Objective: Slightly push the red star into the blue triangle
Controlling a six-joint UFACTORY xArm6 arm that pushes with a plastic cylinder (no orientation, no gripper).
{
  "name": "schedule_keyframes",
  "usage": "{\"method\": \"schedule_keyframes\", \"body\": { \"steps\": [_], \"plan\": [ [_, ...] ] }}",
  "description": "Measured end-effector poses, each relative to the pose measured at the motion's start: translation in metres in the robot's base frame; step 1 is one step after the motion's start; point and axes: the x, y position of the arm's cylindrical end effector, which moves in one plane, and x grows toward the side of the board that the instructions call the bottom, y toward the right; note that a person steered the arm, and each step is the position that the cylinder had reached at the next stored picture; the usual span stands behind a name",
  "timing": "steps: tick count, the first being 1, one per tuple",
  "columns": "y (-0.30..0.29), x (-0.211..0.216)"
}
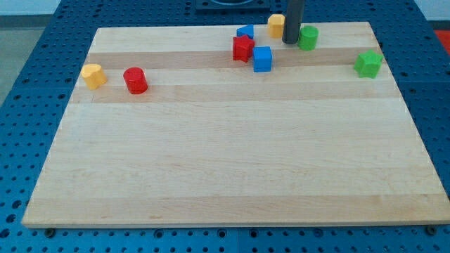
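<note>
Currently the red star (pixel 243 48) sits far on the wooden board (pixel 232 161), touching the blue triangle (pixel 245 31) just behind it, with a blue cube (pixel 262 59) close at its right. My tip (pixel 290 42) rests further right, between a yellow block (pixel 275 25) and a green cylinder (pixel 308 37), apart from the star; it has no fingers and grasps nothing. A green star (pixel 368 64) lies far right; a red cylinder (pixel 135 80) and a yellow block (pixel 93 74) lie left.

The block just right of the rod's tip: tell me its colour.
Green. The block sits right beside my tip, clearest in the camera view, the only one.
</note>
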Motion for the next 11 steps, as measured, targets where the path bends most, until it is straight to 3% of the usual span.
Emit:
{"method": "schedule_keyframes", "body": {
  "steps": [5,8,11],
  "plan": [
    [0.003,0.118],
    [-0.09,0.089],
    [-0.146,-0.008]
  ]
}}
